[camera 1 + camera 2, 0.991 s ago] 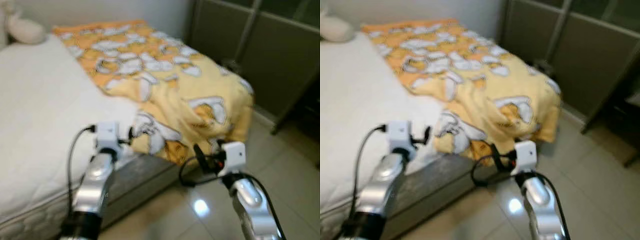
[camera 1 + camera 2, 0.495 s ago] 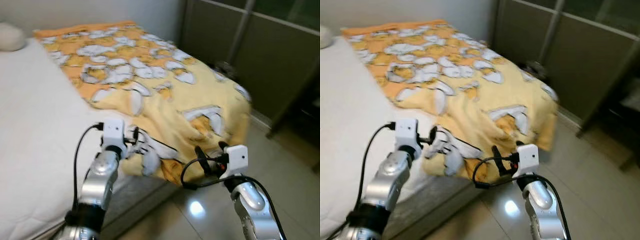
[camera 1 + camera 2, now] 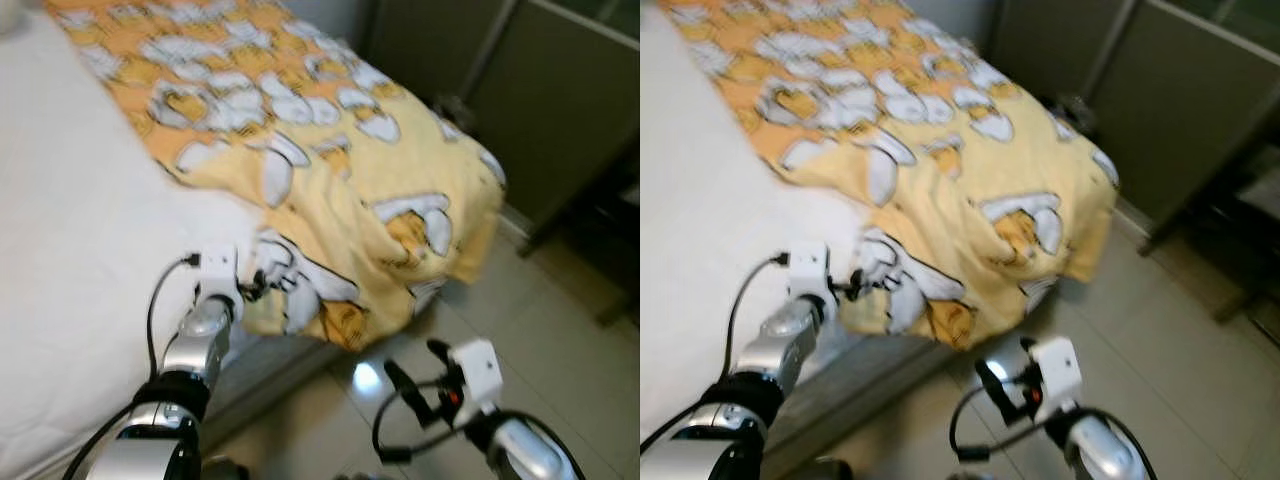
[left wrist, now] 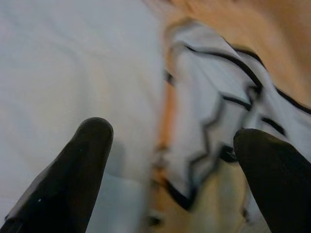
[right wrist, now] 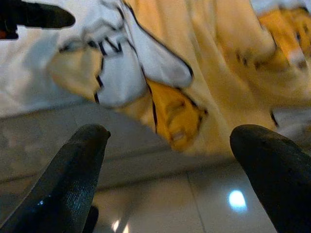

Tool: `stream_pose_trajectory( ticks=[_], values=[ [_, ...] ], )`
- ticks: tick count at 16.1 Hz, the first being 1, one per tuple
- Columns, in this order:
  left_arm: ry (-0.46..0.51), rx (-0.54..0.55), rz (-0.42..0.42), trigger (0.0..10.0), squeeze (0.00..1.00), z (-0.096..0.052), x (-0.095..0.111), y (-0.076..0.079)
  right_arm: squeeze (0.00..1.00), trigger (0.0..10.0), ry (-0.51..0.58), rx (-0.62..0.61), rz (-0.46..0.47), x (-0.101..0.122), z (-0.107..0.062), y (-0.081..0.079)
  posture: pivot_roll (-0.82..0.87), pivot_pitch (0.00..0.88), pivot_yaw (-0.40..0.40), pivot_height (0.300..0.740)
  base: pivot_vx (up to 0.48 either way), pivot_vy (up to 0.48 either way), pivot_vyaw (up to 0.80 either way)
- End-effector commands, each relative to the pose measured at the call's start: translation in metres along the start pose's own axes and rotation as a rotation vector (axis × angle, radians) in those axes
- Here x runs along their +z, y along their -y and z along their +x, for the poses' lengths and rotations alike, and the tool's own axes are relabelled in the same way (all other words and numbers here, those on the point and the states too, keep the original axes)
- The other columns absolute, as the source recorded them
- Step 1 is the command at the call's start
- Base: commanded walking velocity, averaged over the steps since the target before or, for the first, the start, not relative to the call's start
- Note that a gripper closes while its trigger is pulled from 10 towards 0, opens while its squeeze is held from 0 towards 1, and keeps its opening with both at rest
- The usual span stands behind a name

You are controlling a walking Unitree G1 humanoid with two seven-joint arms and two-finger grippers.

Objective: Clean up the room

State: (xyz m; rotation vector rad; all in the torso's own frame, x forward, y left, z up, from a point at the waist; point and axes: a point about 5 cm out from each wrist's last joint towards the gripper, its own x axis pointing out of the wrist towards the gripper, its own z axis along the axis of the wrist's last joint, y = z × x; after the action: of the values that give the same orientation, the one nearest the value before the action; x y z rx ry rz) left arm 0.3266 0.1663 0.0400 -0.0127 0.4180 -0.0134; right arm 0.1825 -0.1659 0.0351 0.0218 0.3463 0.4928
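Observation:
A yellow-orange blanket (image 3: 330, 150) with white cartoon figures lies crumpled over the far part of a white mattress (image 3: 80, 230). One corner hangs over the bed's side. My left gripper (image 3: 255, 285) is at the blanket's near edge, open. In the left wrist view its fingers (image 4: 73, 170) straddle the white-patterned hem (image 4: 204, 126). My right gripper (image 3: 412, 365) hovers open over the floor, just below and in front of the hanging corner (image 5: 170, 111). It holds nothing.
The bed's grey base (image 3: 270, 370) runs along the tiled floor (image 3: 560, 310), which carries a bright light reflection. Dark cabinet doors (image 3: 560, 110) stand close to the bed's far right side, and a narrow strip of floor lies between them and the bed.
The camera has tipped down and moved nearer the bed. My right gripper now sits lower, farther below the hanging corner. My left gripper stays at the blanket's edge.

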Motion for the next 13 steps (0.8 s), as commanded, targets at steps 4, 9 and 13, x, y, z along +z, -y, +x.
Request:
stream_pose_trajectory(
  ticks=[4, 9, 13],
  values=[
    [-0.032, 0.008, 0.064, 10.0, 0.00, -0.009, -0.025, -0.004, 0.04, 10.0, -0.057, 0.011, 0.042, -0.007, -0.022, -0.009, -0.21, 0.246, -0.149, 0.740, 0.000, 0.000, 0.00],
    [-0.063, 0.018, 0.124, 10.0, 0.00, -0.008, -0.031, 0.000, 0.04, 10.0, -0.088, 0.013, 0.051, -0.009, -0.033, -0.013, -0.23, 0.259, -0.156, 0.740, 0.000, 0.000, 0.00],
    [-0.053, -0.049, -0.075, 0.0, 0.00, -0.004, -0.029, 0.014, 0.04, 10.0, -0.099, 0.007, 0.045, -0.011, -0.029, -0.011, -0.23, 0.237, -0.154, 0.740, 0.000, 0.000, 0.00]
  ],
)
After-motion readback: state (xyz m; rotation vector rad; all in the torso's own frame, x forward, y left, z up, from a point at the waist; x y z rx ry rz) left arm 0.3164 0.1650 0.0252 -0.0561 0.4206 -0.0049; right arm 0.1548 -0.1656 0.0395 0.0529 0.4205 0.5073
